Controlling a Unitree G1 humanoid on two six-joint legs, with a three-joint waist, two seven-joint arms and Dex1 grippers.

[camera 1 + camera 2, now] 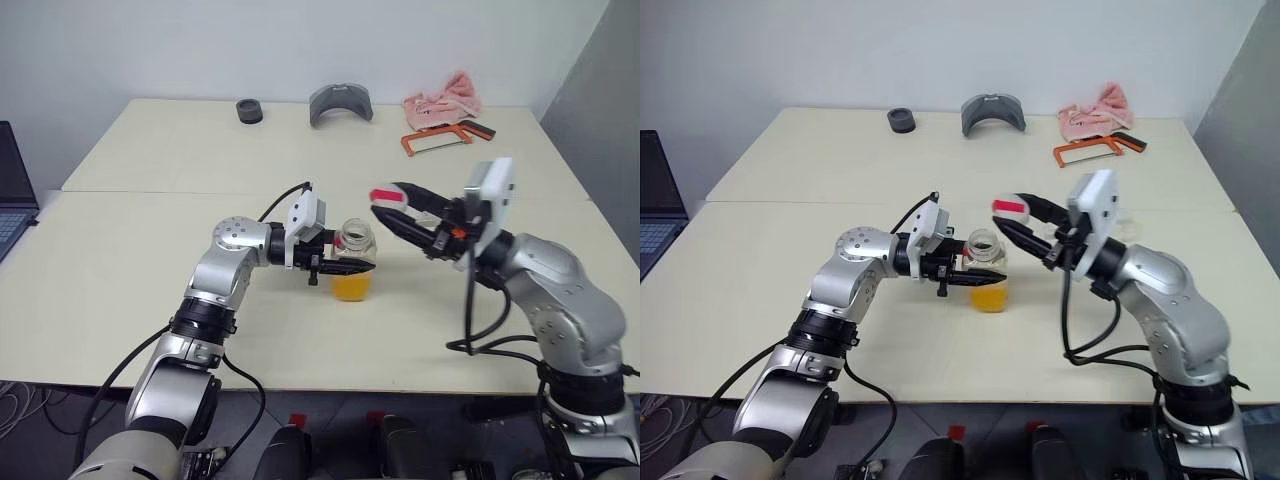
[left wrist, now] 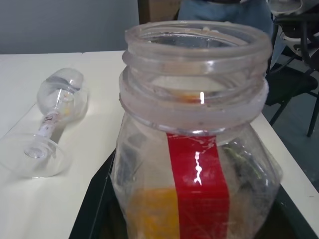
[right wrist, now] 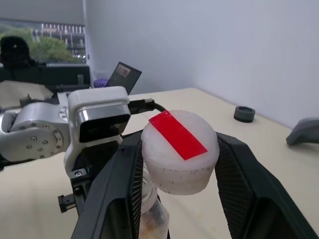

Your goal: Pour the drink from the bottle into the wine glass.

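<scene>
bottle [image 1: 352, 262]: uncapped, upright, held above my worktop | drink [image 1: 351, 286]: orange, fills its bottom | wine glass [image 2: 47, 122]: lying on its side

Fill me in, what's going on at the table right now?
The left gripper is shut on the bottle, holding it upright above the table with the drink filling its lower part. The bottle is open: the right gripper is shut on the white cap with a red strip, holding it in the air beside the bottle's mouth. The wine glass lies on its side on the table, with no drink in it, so nothing has been poured yet.
</scene>
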